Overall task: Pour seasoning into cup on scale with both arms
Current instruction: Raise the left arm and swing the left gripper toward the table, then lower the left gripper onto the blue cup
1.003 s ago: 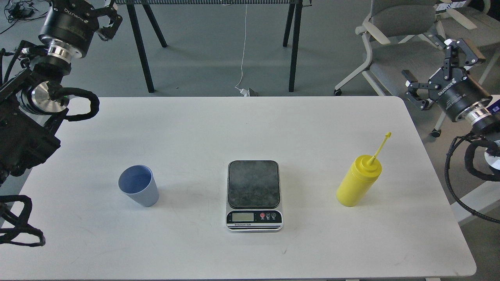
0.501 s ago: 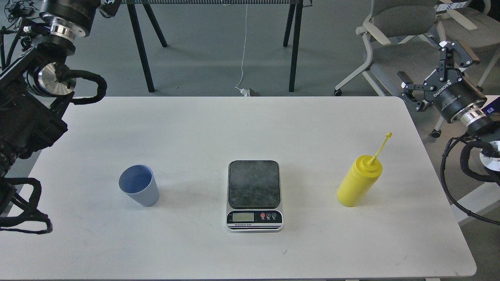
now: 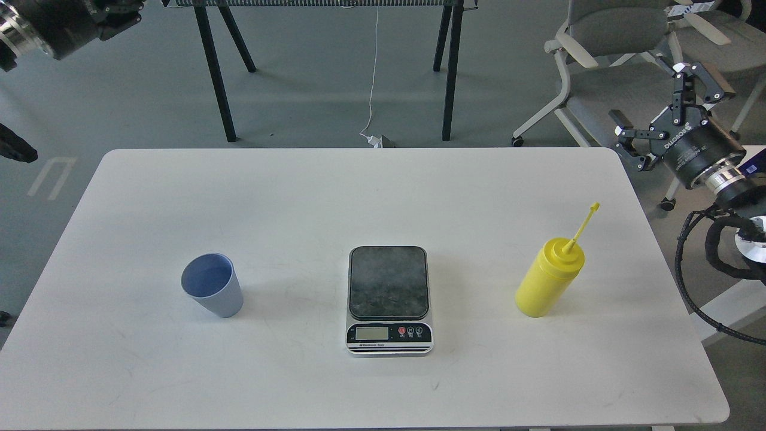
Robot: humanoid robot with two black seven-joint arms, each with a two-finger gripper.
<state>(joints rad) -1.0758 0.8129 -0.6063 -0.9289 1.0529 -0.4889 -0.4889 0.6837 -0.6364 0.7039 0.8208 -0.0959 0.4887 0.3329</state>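
the white table (image 3: 359, 197) fills most of my view, and all three task things stand on it, none touching another. at its middle lies the digital kitchen scale (image 3: 389, 299), its dark weighing plate bare, display and buttons facing me. well to its right stands the yellow squeeze bottle of seasoning (image 3: 549, 284), upright, thin nozzle up with the small cap tethered at the tip. well to the left of the scale stands the light-blue cup (image 3: 212, 292), upright, open, and as far as i can see empty.

my right gripper (image 3: 664, 99) hangs off the table's far right corner, above the floor by a grey chair (image 3: 610, 54), fingers spread wide and holding nothing. of my left arm (image 3: 54, 21) only a dark piece shows in the top left corner; its gripper's fingers are out of view.

i judge the task hardly begun: the cup is not on the scale and nothing is grasped. the next move, as i see it, is for my left claw to come down around the cup and set it on the weighing plate, while my right reaches in and down to close around the bottle's body.
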